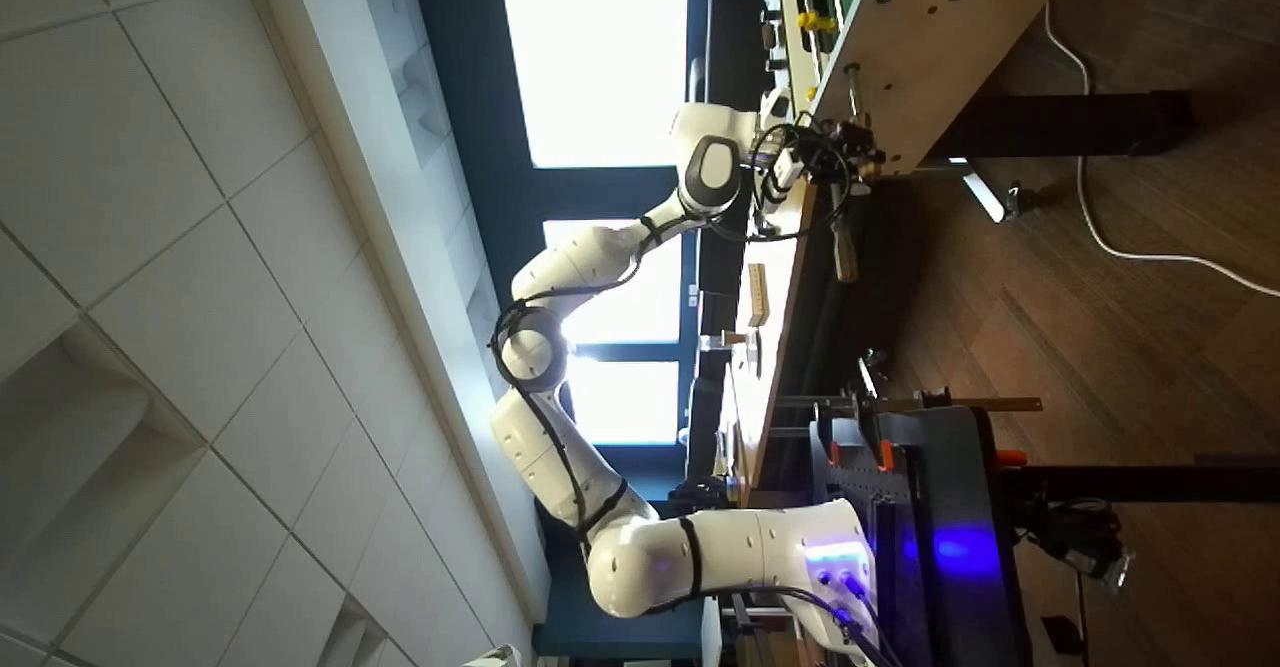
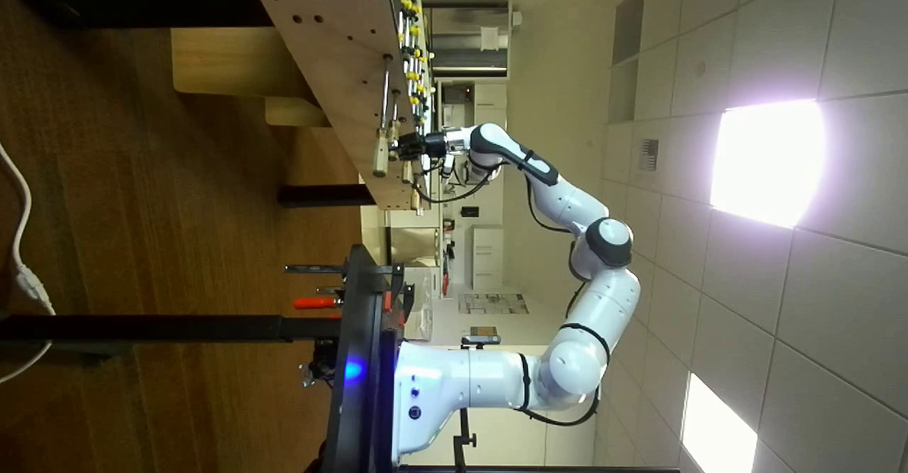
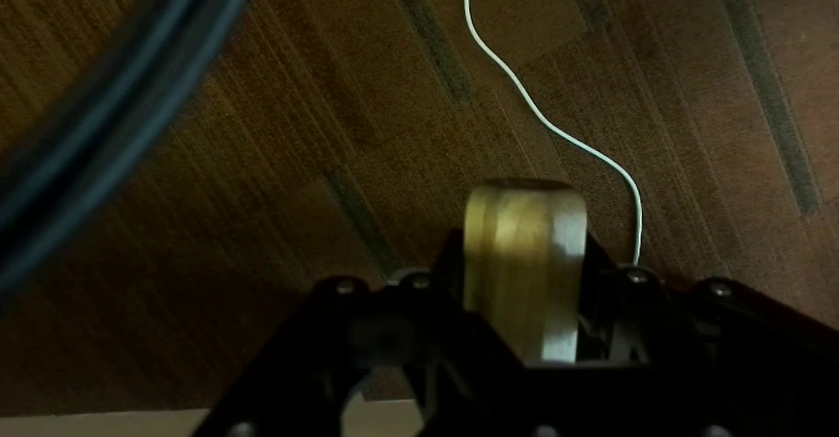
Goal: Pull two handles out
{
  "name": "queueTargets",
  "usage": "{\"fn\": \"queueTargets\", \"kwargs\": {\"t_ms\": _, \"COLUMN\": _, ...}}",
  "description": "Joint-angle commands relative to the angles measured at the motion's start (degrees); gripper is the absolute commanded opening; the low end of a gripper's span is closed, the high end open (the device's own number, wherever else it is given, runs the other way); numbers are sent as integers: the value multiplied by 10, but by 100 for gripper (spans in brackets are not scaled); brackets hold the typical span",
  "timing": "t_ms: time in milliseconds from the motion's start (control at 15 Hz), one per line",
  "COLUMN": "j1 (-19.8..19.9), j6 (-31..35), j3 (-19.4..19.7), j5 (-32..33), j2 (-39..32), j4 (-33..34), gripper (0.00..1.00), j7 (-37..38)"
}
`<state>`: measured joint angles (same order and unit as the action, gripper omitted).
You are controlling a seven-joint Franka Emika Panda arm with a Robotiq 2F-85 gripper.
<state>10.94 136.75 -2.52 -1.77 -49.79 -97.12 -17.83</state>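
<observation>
A pale wooden handle point(image 3: 524, 227) stands just right of center in the wrist view's lower half, clamped between the black jaws of the gripper point(image 3: 524, 260). In an exterior view, one handle point(image 2: 381, 157) and, just right of it, another handle point(image 2: 394, 132) sit beside the gripper, left of center in the upper half, on metal rods point(image 2: 385, 93) jutting from a foosball table point(image 2: 326, 47); which one is held cannot be told there. The white robot arm point(image 2: 606, 299) arches through right of center from a black stand point(image 2: 360, 303) at the bottom. In the wrist view, a white cable point(image 3: 640, 217) snakes from top center across brown flooring point(image 3: 262, 208)
</observation>
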Motion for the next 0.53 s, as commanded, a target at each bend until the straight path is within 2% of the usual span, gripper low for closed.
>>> {"fn": "queueTargets", "kwargs": {"t_ms": 0, "j1": 24, "j6": 55, "j3": 4, "j5": -5, "j2": 79, "j4": -134, "gripper": 15, "j7": -16}}
{"fn": "queueTargets", "kwargs": {"t_ms": 467, "j1": 54, "j6": 190, "j3": -6, "j5": -24, "j2": 167, "j4": -320, "gripper": 15, "j7": -24}}
